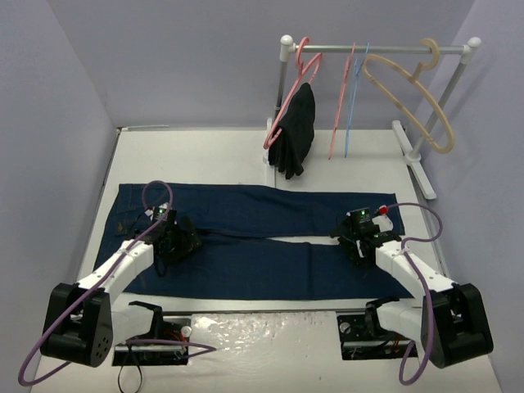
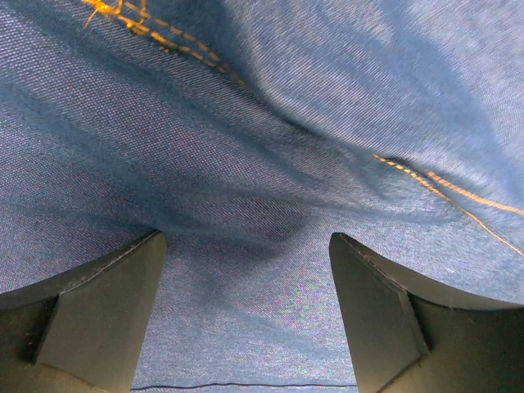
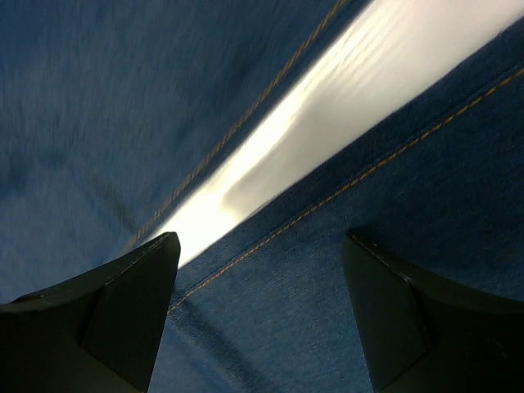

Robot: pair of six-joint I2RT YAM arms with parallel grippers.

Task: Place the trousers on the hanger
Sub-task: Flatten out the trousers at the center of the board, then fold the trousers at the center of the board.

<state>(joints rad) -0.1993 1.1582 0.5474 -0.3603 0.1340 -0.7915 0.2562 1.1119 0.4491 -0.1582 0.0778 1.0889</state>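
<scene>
The dark navy denim trousers (image 1: 246, 237) lie flat on the white table (image 1: 205, 155), long axis left to right, waistband on my left. My left fingers (image 2: 98, 319) hover spread and empty over the seat. My right fingers (image 3: 426, 319), likewise spread, hover over the leg gap. The light-blue wire hanger (image 1: 354, 102) hangs on the far rail (image 1: 385, 47), nearer my right arm.

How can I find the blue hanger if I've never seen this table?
At the table's far right stands a clothes rail with four hangers. In its middle hang two thin ones side by side. The light-blue hanger is the right-hand one of that pair, next to the pink hanger and left of the thick beige hanger.
</scene>
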